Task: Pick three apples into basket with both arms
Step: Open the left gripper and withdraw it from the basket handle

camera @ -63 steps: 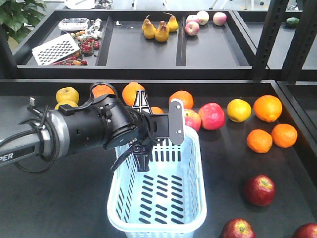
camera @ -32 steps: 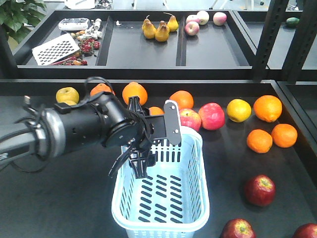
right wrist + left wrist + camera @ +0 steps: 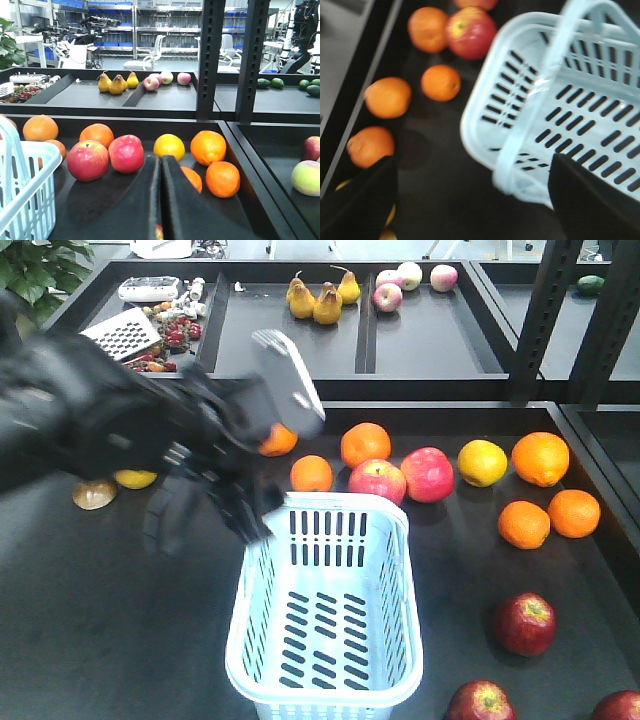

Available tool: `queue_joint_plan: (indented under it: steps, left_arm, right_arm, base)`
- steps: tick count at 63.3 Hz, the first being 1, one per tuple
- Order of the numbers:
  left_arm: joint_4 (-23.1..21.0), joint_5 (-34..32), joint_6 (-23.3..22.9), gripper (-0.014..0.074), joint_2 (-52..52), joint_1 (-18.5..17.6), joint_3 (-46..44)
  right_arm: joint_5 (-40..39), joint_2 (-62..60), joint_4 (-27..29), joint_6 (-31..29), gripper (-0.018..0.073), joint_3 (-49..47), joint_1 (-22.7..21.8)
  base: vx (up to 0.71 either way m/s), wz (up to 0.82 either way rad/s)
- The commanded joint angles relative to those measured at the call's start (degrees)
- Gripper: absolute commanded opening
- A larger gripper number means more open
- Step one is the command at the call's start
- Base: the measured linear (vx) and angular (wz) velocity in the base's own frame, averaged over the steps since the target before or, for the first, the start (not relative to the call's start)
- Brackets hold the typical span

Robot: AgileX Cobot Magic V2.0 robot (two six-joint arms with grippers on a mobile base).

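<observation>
OK so what my next move hangs on: all three dark apples are in the lower right of the front view, off the right-hand long side of the basket [image 3: 325,610]. The first dark apple [image 3: 524,623] is apart from it. The second dark apple [image 3: 481,702] and third dark apple [image 3: 618,706] are cut by the bottom edge. The basket is empty, and its long axis runs from the bottom of the frame up toward the back row of fruit. My left tool [image 3: 472,165] is on the wrong side for this, blurred up in the upper left with the whole basket between it and the apples. Its fingers are spread wide with nothing in them. So I'd say my right arm is the nearer one, though it's not in the front view at all. My right tool [image 3: 161,200] has its fingers pressed together on nothing I can make out. It points at the oranges [image 3: 208,147] and the brighter apples [image 3: 87,160], not the dark ones. Compared with a second ago, my left arm was lying low across the desk [image 3: 120,640] with the tool at the basket's far left corner. Since then the basket got nudged a bit right, and that arm has swung up and off to the left.
</observation>
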Motion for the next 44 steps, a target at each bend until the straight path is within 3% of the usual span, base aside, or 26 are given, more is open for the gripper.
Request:
queue_joint_plan:
  steps: [1, 14, 32, 44]
  left_arm:
    - [-0.79, 0.26, -5.48, 0.0593, -6.34, 3.09, -1.78]
    - [-4.91, 2.0, -12.29, 0.0593, -14.04, 10.38, -0.71]
    - [-4.91, -1.88, -20.65, 0.0593, -25.73, 18.81, 12.45]
    - [-4.84, -2.86, -26.82, 0.0593, -34.08, 21.86, 19.57]
  right_arm:
    - [-4.48, -0.73, -0.65, -0.56, -0.0009, 0.69, -0.04]
    - [-4.48, -0.73, -0.65, -0.56, -0.0009, 0.69, -0.04]
    - [-4.48, -0.73, -0.65, -0.56, -0.0009, 0.69, -0.04]
    - [-4.48, -0.73, -0.65, -0.56, -0.0009, 0.69, -0.04]
  base:
    - [0.0, 0.0]
    - [0.0, 0.0]
    - [0.0, 0.0]
    - [0.0, 0.0]
